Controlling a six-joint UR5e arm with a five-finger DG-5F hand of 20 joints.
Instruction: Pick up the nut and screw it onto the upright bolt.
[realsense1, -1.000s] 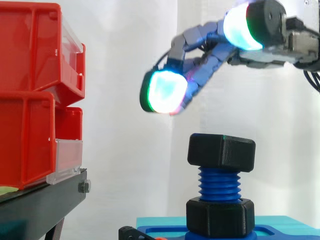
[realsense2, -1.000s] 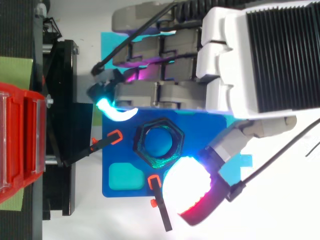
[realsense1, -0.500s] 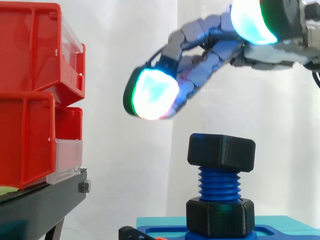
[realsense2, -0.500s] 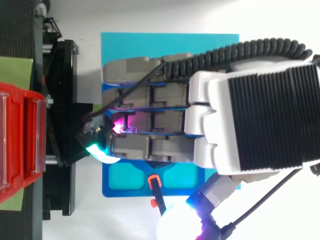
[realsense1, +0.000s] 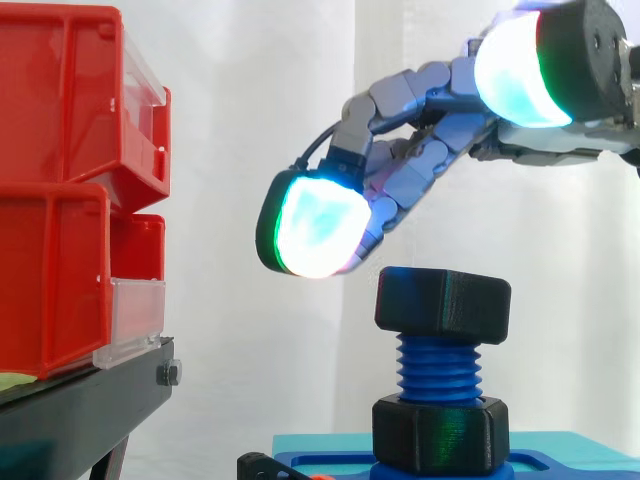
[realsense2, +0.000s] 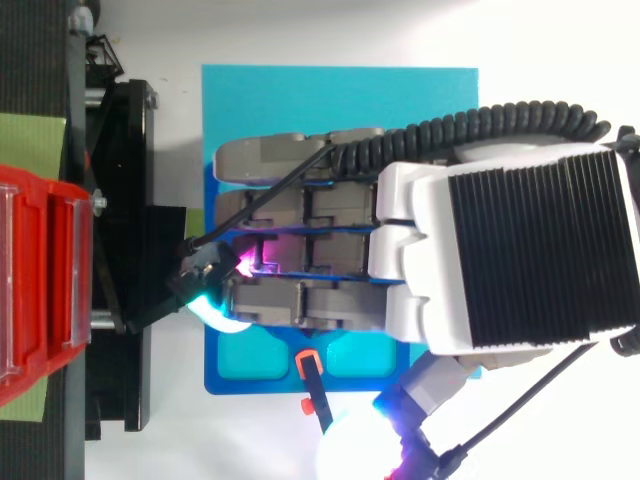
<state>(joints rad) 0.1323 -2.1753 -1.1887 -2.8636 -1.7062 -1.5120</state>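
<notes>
Two nuts (realsense1: 443, 303) (realsense1: 441, 432), one bolt (realsense1: 440, 366), one hand (realsense1: 420, 170)

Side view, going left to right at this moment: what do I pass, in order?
Stacked red bins → the glowing pad on the fingers of the hand → the black nut sitting atop the blue bolt.

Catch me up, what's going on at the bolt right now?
The robot's hand hovers just above the upright blue bolt, fingers extended and holding nothing. One black nut sits on the bolt's top threads, and a second black nut is down at its base, on the blue base plate. A glowing fingertip hangs close to the first nut, apparently not touching it.
</notes>
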